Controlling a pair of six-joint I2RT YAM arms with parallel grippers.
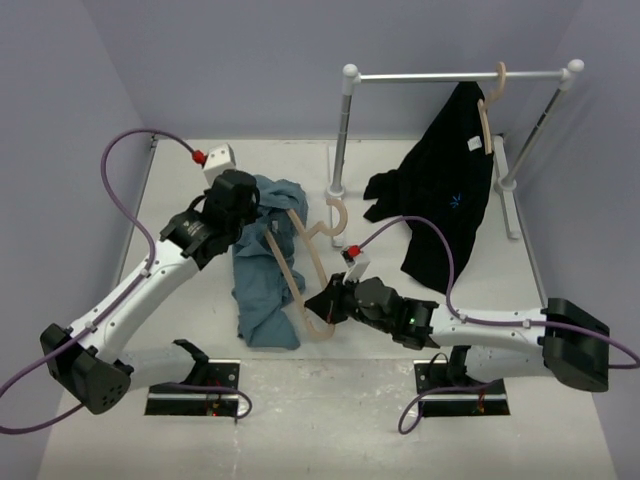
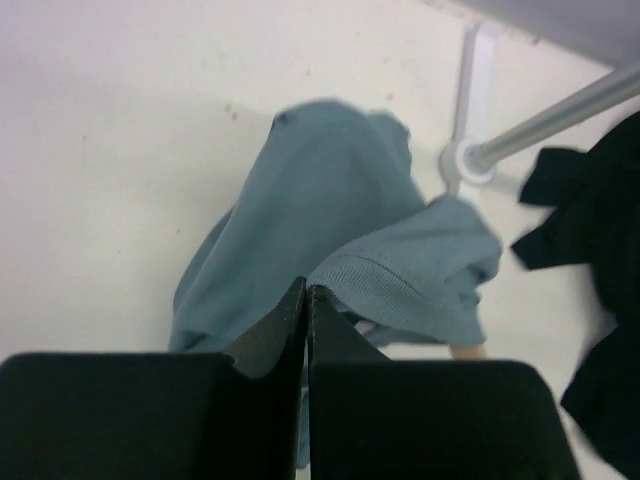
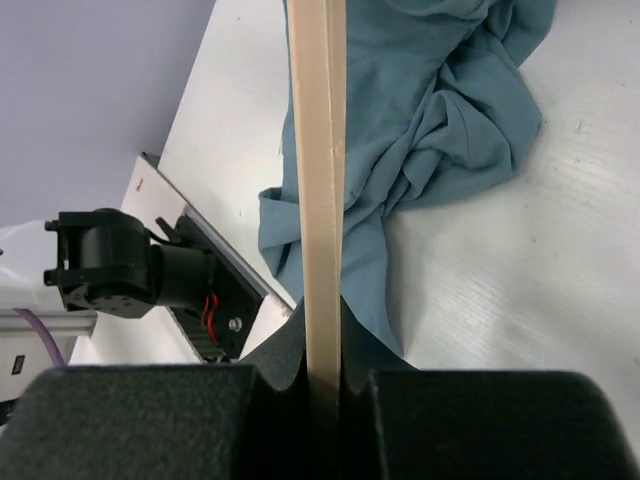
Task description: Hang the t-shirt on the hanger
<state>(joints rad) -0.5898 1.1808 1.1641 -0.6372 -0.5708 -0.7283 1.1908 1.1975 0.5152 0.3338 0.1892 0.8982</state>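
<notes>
The blue-grey t-shirt [image 1: 262, 285] lies crumpled on the white table left of centre. The beige hanger [image 1: 288, 268] lies across it, hook [image 1: 336, 213] toward the rack. My left gripper [image 1: 248, 208] is at the shirt's far end, shut on the cloth by its ribbed edge; the left wrist view shows the t-shirt [image 2: 300, 200] running between the closed gripper [image 2: 305, 292]. My right gripper [image 1: 322, 306] is shut on the hanger's near arm. In the right wrist view, the gripper [image 3: 323, 330] clamps the hanger [image 3: 318, 150], with the t-shirt [image 3: 440, 120] beneath it.
A white garment rack [image 1: 345, 130] stands at the back right, with a black garment [image 1: 450, 200] hanging from a second hanger [image 1: 488, 110] on its rail. A small white block [image 1: 219, 158] with a red tip sits on my left arm's wrist. The arm base plates [image 1: 195, 400] lie along the near edge.
</notes>
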